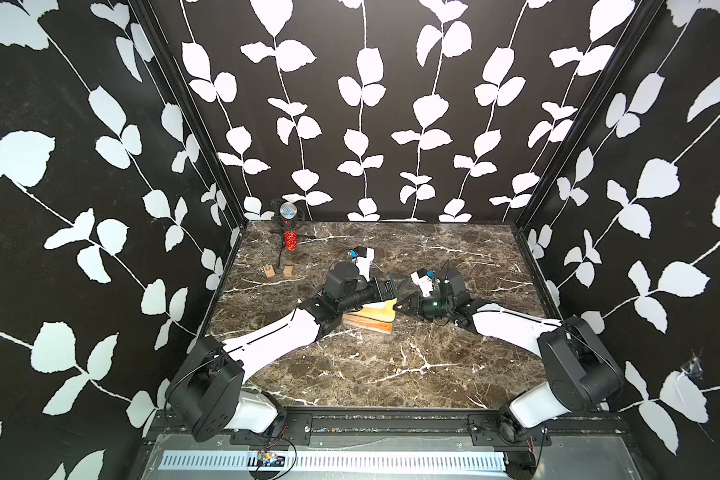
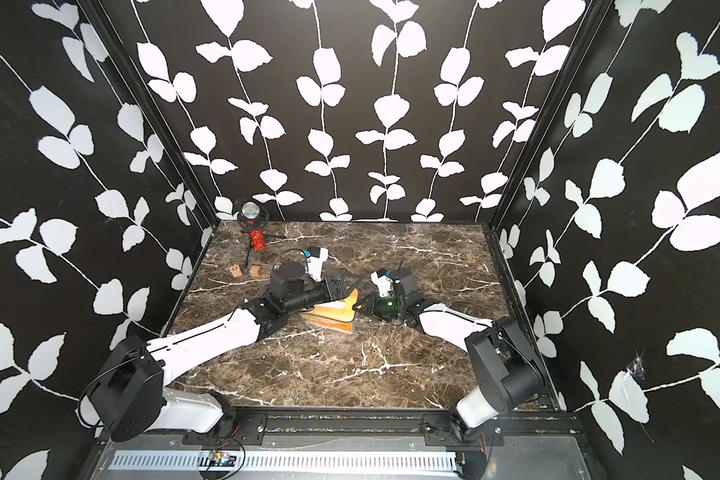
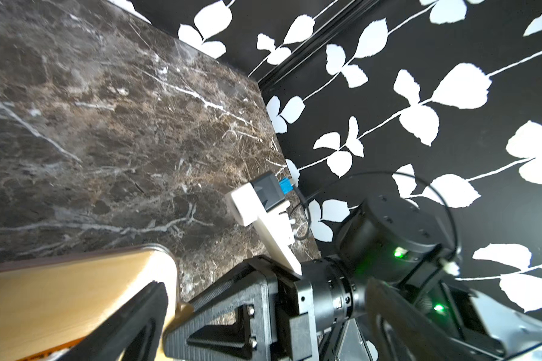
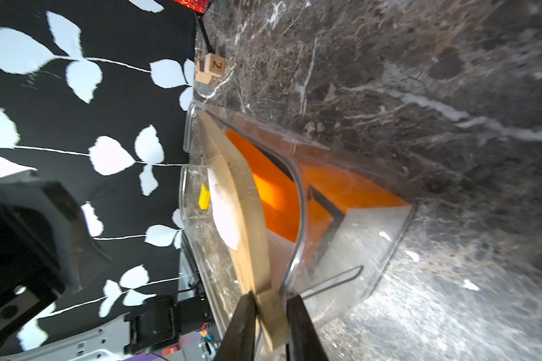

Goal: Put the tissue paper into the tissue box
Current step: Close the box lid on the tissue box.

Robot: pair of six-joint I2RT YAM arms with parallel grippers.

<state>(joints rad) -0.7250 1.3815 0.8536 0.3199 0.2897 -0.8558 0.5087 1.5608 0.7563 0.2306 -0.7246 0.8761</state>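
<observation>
**Tissue box, lid part-seated**

Contents: the small orange-and-white soft tissue pack [image 4: 273, 193] is lying inside the clear transparent plastic rectangular box [image 4: 382, 237]. The box is sitting on the dark marble-patterned surface [image 1: 391, 374] between the two arms. Pack and box are sharing one long axis, running across from arm to arm.

Cover: the tan wooden lid [image 4: 248, 218] is resting tilted over the box, raised at the end towards the right arm. A white tissue sheet [image 4: 224, 218] is showing at its upper face.

Right arm: the right gripper [image 4: 271, 300] is reaching in along that long axis. Its jaws are clamping the raised short end of the lid. This is the nearer arm.

Left arm: the left gripper [image 1: 387, 289] is hovering high near the lid's same raised end. Its jaws are standing wide apart, gripping nothing that shows.

Assessment: the pack appears to be in already. What is remaining is bringing the raised end down so the lid is lying level on the rim. If the lid is going down askew, it could be catching a box wall.
</observation>
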